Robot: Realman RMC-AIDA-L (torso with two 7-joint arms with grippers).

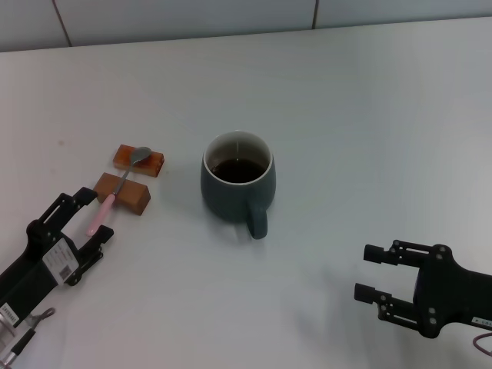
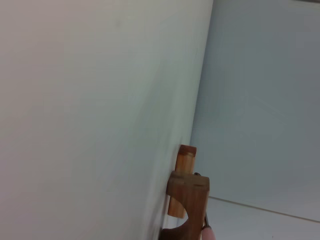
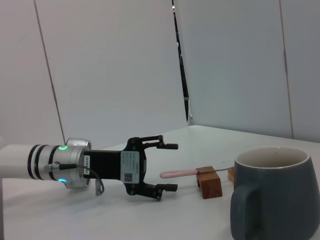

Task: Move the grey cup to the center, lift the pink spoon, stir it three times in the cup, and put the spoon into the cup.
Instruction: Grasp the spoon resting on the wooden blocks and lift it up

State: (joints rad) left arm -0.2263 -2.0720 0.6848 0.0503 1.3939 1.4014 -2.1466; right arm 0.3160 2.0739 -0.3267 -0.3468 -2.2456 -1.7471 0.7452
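at table centre stands the grey cup [image 1: 237,183], upright, handle toward 5 o'clock, dark liquid inside; i judge the first step, centring it, done. at 9 o'clock of the cup lies the pink spoon [image 1: 115,187], bridged across two wooden blocks [image 1: 131,178], metal bowl on the far block, pink handle overhanging the near one toward 7 o'clock. my left gripper [image 1: 83,217] moves in with fingers spread on either side of the handle's end, not yet closed on it. my right gripper [image 1: 373,272] sits open at 4 o'clock of the cup, well apart, holding nothing. lifting, three stirs and leaving the spoon in the cup are not yet done.
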